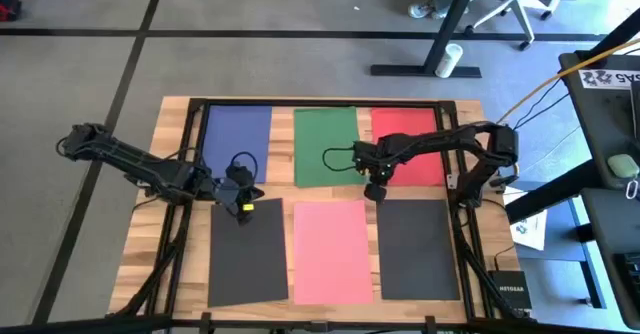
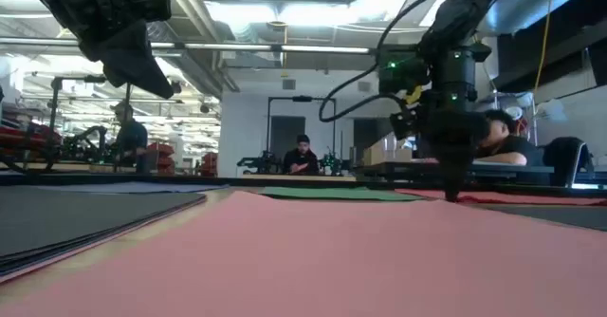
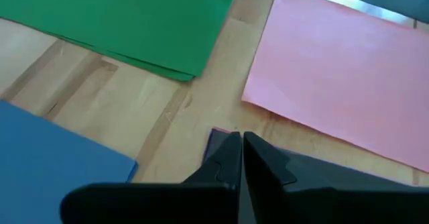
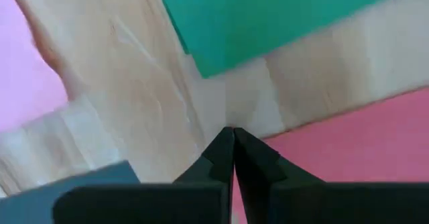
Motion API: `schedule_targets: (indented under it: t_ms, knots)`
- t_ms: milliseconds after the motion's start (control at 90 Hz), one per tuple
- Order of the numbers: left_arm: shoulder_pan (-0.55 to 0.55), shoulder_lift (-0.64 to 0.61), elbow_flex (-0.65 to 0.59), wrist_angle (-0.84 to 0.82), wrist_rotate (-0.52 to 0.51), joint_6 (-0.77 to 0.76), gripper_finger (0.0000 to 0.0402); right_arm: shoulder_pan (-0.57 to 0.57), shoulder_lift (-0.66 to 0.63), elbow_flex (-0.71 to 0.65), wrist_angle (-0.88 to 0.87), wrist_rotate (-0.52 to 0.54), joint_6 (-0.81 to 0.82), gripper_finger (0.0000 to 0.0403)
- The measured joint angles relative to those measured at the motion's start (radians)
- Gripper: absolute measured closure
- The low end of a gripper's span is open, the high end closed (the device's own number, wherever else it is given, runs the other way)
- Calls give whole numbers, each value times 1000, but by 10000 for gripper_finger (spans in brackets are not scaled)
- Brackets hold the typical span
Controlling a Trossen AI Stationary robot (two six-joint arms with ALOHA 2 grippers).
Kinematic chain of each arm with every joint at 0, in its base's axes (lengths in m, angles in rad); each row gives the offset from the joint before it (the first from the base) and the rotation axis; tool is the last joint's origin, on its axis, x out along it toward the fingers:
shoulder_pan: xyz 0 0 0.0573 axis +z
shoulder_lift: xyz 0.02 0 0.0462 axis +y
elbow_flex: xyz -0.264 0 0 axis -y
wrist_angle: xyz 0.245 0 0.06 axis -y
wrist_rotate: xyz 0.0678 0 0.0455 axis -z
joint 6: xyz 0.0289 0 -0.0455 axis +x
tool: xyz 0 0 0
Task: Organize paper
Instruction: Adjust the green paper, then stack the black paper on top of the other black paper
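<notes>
Six flat paper sheets (image 1: 331, 250) in two rows (blue, green, red; dark, salmon, dark)

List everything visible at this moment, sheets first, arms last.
blue paper: 1, blue, far row, left
green paper: 1, green, far row, middle
red paper: 1, red, far row, right
dark grey paper: 2, near row, left and right
salmon pink paper: 1, near row, middle
table: 1, light wood
left gripper: shut, at left grey sheet's far corner
right gripper: shut, between red and green sheets' near corners
</notes>
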State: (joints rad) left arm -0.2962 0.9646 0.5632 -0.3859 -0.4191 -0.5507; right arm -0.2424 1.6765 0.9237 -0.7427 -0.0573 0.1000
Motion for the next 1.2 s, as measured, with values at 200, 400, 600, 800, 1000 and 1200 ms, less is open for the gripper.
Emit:
schedule_targets:
  t_ms: [200,400,600,800,1000,1200]
  knots:
    - [0,0,0,1,0,-1,401,0,-4,0,-6,12,6,403]
    - [0,0,0,0,0,-6,401,0,-4,0,16,1,12,403]
    - [0,0,0,0,0,-7,401,1,-5,1,26,-47,11,403]
    - [0,0,0,0,0,-26,401,1,-35,1,65,-82,25,403]
    - [1,0,0,-2,29,10,401,1,-64,2,178,-119,26,403]
    - [20,0,0,-45,165,62,401,12,-58,2,306,-191,52,402]
